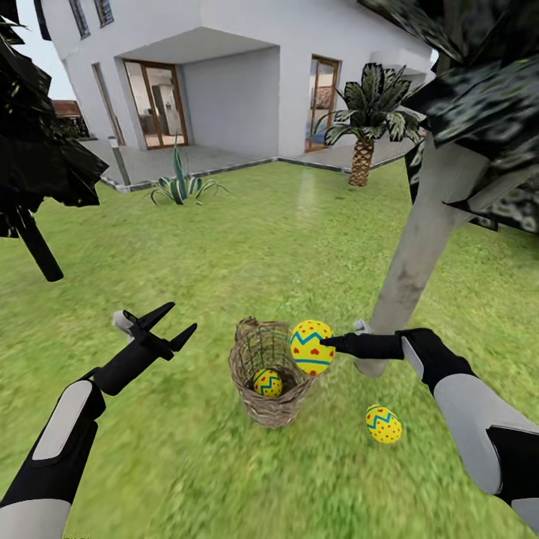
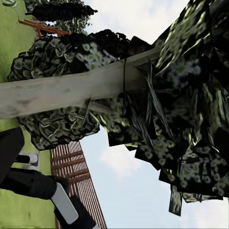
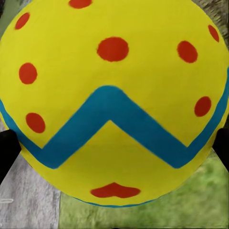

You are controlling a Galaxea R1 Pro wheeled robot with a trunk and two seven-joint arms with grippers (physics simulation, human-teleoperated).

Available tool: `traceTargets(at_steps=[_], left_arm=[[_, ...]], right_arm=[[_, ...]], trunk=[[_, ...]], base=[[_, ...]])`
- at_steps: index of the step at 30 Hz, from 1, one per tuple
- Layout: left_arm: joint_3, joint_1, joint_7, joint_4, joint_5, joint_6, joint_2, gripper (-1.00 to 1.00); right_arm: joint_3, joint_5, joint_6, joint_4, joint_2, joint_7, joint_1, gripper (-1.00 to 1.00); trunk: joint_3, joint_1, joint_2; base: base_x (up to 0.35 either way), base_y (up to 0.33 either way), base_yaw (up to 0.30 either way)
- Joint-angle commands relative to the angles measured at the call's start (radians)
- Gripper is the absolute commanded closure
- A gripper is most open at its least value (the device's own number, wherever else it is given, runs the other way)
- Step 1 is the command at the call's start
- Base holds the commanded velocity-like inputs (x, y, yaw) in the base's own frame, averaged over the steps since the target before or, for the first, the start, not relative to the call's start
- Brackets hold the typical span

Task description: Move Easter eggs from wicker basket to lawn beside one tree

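The right gripper (image 1: 329,344) grips an egg (image 1: 312,346) — yellow with a blue zigzag band and red marks — just above the near-right rim of the basket (image 1: 269,374); in the right wrist view that egg (image 3: 112,102) swells between the two dark fingertips (image 3: 7,150), which press on its opposite sides. Directly behind this gripper rises the pale trunk of the tree (image 1: 430,239), its base almost touching the wrist, its dark mottled leaves hanging overhead. Below the gripper and a little nearer the robot, a second egg (image 1: 383,424) lies on the lawn (image 1: 224,247), near the trunk's foot and clear of the basket. A third egg (image 1: 266,382) sits down inside the basket, lower than the held egg and to its left. The left gripper (image 1: 174,323) hovers well to the left of the basket with its jaws spread wide and nothing between them, above bare grass. The left wrist view looks toward the tree's trunk (image 2: 62,93) and foliage against sky, with the right arm (image 2: 33,183) in one corner. Far beyond both grippers stand a white house (image 1: 224,67), a palm (image 1: 364,127) and a spiky plant (image 1: 180,183); a thin dark trunk (image 1: 37,251) leans far off on the left gripper's side.
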Motion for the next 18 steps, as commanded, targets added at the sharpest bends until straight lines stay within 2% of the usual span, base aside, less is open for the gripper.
traceTargets(at_steps=[1, 3, 8, 13, 15, 17, 18], left_arm=[[0.001, -0.001, -0.004, 0.000, -0.003, 0.005, 0.000, -1.00], [0.001, -0.001, -0.004, 0.007, -0.003, 0.005, 0.000, -1.00], [0.001, -0.001, -0.004, 0.014, -0.004, 0.005, -0.001, -1.00], [0.001, -0.001, -0.004, 0.014, -0.004, 0.005, 0.000, -1.00], [0.001, -0.001, -0.004, 0.014, -0.004, 0.005, 0.000, -1.00], [0.001, -0.001, -0.004, 0.013, -0.004, 0.005, 0.000, -1.00], [0.001, -0.001, -0.004, 0.013, -0.004, 0.006, 0.000, -1.00]], right_arm=[[-0.006, 0.006, 0.008, 0.001, 0.001, 0.003, -0.001, 1.00], [-0.006, 0.006, 0.009, 0.001, 0.000, 0.001, -0.001, 1.00], [-0.006, 0.005, 0.009, 0.001, -0.022, 0.001, -0.001, 1.00], [-0.006, 0.008, 0.013, 0.001, -0.050, -0.008, -0.001, 1.00], [-0.005, 0.009, 0.013, 0.002, -0.049, -0.052, -0.001, 1.00], [-0.005, 0.006, 0.011, 0.003, -0.045, -0.149, -0.001, 1.00], [-0.005, 0.005, 0.011, 0.003, -0.045, -0.168, 0.000, 1.00]], trunk=[[0.000, -0.001, 0.000], [0.002, -0.001, 0.000], [0.007, -0.001, 0.000], [0.011, -0.001, 0.000], [0.013, -0.001, 0.000], [0.013, -0.001, 0.000], [0.013, -0.001, 0.000]], base=[[-0.339, 0.000, -0.251], [-0.320, 0.000, -0.253], [-0.262, 0.000, -0.254], [-0.043, 0.000, -0.254], [-0.002, 0.000, -0.272], [0.000, 0.000, -0.290], [0.000, 0.000, -0.293]])
